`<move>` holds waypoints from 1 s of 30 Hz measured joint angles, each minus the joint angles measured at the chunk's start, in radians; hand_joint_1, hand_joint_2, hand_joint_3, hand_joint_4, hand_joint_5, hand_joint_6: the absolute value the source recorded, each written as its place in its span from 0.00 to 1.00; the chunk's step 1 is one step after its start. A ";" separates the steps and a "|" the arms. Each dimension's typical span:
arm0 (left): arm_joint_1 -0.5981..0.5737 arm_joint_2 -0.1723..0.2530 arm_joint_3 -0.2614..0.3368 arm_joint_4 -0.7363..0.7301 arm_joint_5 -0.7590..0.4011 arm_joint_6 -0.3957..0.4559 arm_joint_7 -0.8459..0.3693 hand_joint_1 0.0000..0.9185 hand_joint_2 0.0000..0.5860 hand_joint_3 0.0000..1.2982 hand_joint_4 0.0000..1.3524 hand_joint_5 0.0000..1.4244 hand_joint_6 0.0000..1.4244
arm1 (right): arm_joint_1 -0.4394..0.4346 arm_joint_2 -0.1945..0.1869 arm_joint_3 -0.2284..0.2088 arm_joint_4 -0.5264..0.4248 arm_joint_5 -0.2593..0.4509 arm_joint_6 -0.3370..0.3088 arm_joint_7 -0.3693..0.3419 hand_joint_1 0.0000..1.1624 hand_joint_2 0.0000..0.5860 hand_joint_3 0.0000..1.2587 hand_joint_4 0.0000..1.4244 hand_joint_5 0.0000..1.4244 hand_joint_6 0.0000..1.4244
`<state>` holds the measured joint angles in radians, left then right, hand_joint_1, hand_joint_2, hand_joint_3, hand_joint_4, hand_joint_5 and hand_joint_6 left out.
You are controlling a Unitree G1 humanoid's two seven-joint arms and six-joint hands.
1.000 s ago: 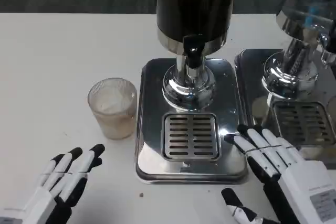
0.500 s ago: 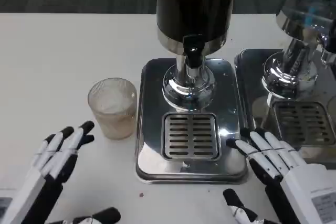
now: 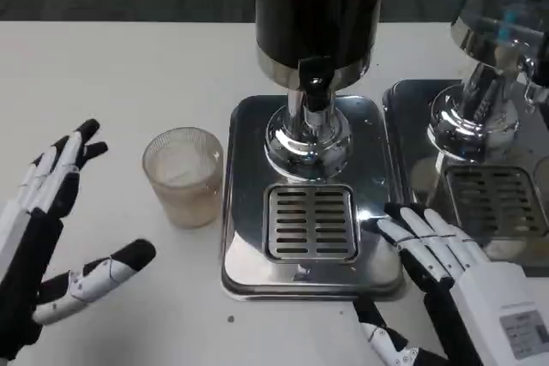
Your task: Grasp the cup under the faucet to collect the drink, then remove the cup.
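Nearest the camera, the left hand (image 3: 47, 229) is held open left of the cup, its white-and-black fingers extended upward and its thumb spread out low toward the cup, holding nothing and well apart from it. The right hand (image 3: 446, 272) lies at the near right corner of the drip tray, palm down, fingers straight and slightly fanned with their tips over the tray's polished edge; whether they touch it cannot be told. It holds nothing, and its thumb angles out below on the white table (image 3: 129, 75). The cup (image 3: 184, 176) is a clear, ribbed plastic tumbler, frosted in appearance, with a pale brownish tint in its lower part; it stands upright on the table just left of the drip tray, not under the faucet. The drip tray (image 3: 313, 212) is a rounded rectangle of mirror-finish metal with a slotted grille at its near half. Behind the grille rises a chrome pedestal bearing the dark cylindrical drink dispenser (image 3: 319, 15), whose black faucet (image 3: 316, 83) projects from its lower front. To the right of the tray stands a second dispenser (image 3: 489, 92) of similar chrome construction with its own grille.
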<state>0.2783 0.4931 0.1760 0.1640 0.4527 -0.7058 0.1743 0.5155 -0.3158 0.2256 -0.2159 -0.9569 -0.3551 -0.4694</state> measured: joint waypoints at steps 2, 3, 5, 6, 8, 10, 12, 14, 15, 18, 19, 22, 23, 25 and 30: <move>-0.027 0.003 -0.001 0.034 -0.015 0.000 0.000 0.00 0.08 0.00 0.00 0.02 0.02 | 0.000 0.006 0.008 0.000 0.000 0.003 -0.002 0.35 0.71 0.19 0.09 0.07 0.11; -0.051 0.005 -0.004 0.065 -0.017 0.000 -0.002 0.01 0.07 0.00 0.00 0.03 0.03 | 0.000 0.011 0.013 0.000 0.000 0.007 -0.003 0.35 0.71 0.19 0.09 0.08 0.11; -0.085 0.007 -0.011 0.108 -0.022 0.001 -0.006 0.04 0.06 0.00 0.00 0.05 0.04 | -0.001 0.017 0.019 -0.001 0.000 0.009 -0.005 0.35 0.71 0.19 0.09 0.08 0.11; -0.108 0.010 -0.018 0.139 -0.026 0.001 -0.008 0.06 0.05 0.00 0.00 0.05 0.04 | -0.002 0.020 0.023 -0.001 0.000 0.010 -0.006 0.35 0.71 0.19 0.09 0.08 0.11; -0.155 0.016 -0.037 0.201 -0.029 -0.008 -0.008 0.10 0.06 0.00 0.00 0.06 0.05 | -0.007 0.029 0.028 -0.001 0.000 0.013 -0.008 0.35 0.71 0.20 0.10 0.09 0.12; -0.198 0.020 -0.050 0.262 -0.028 -0.014 -0.007 0.12 0.05 0.00 0.00 0.07 0.06 | -0.019 0.032 0.033 -0.001 0.000 0.016 -0.009 0.35 0.71 0.20 0.10 0.09 0.12; -0.244 0.029 -0.071 0.327 -0.021 -0.024 0.000 0.14 0.05 0.00 0.00 0.08 0.07 | -0.027 0.034 0.036 0.000 -0.001 0.021 -0.012 0.35 0.72 0.20 0.10 0.09 0.12; -0.294 0.036 -0.091 0.405 -0.006 -0.029 0.014 0.16 0.05 0.00 0.00 0.08 0.08 | -0.039 0.036 0.045 0.000 -0.001 0.022 -0.016 0.35 0.72 0.21 0.11 0.09 0.12; -0.306 0.038 -0.097 0.423 -0.005 -0.030 0.019 0.18 0.05 0.00 0.00 0.09 0.09 | -0.040 0.036 0.048 0.000 -0.001 0.022 -0.018 0.35 0.72 0.21 0.11 0.10 0.12; -0.369 0.046 -0.128 0.508 0.023 -0.035 0.042 0.18 0.05 0.00 0.00 0.09 0.09 | -0.040 0.036 0.056 0.001 -0.001 0.024 -0.024 0.35 0.72 0.21 0.11 0.10 0.13; -0.378 0.050 -0.133 0.523 0.028 -0.036 0.047 0.18 0.05 0.00 0.00 0.09 0.09 | -0.039 0.036 0.059 0.001 -0.002 0.024 -0.024 0.35 0.72 0.21 0.11 0.10 0.13; -0.417 0.057 -0.160 0.580 0.033 -0.042 0.064 0.18 0.05 0.00 0.00 0.10 0.10 | -0.038 0.035 0.065 0.001 -0.002 0.025 -0.033 0.35 0.72 0.21 0.11 0.10 0.14; -0.431 0.058 -0.168 0.602 0.034 -0.045 0.068 0.19 0.04 0.00 0.00 0.10 0.10 | -0.037 0.034 0.067 0.000 -0.003 0.025 -0.035 0.35 0.72 0.21 0.11 0.10 0.14; -0.461 0.062 -0.190 0.647 0.035 -0.047 0.072 0.20 0.04 0.01 0.00 0.11 0.10 | -0.034 0.033 0.076 -0.002 -0.004 0.026 -0.035 0.35 0.72 0.22 0.11 0.11 0.14; -0.523 0.063 -0.231 0.735 0.033 -0.056 0.072 0.20 0.05 0.01 0.02 0.12 0.11 | -0.026 0.034 0.093 -0.018 -0.012 0.032 -0.035 0.35 0.73 0.22 0.12 0.11 0.15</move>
<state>-0.2447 0.5559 -0.0552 0.8990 0.4858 -0.7622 0.2467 0.4893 -0.2818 0.3186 -0.2339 -0.9692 -0.3230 -0.5042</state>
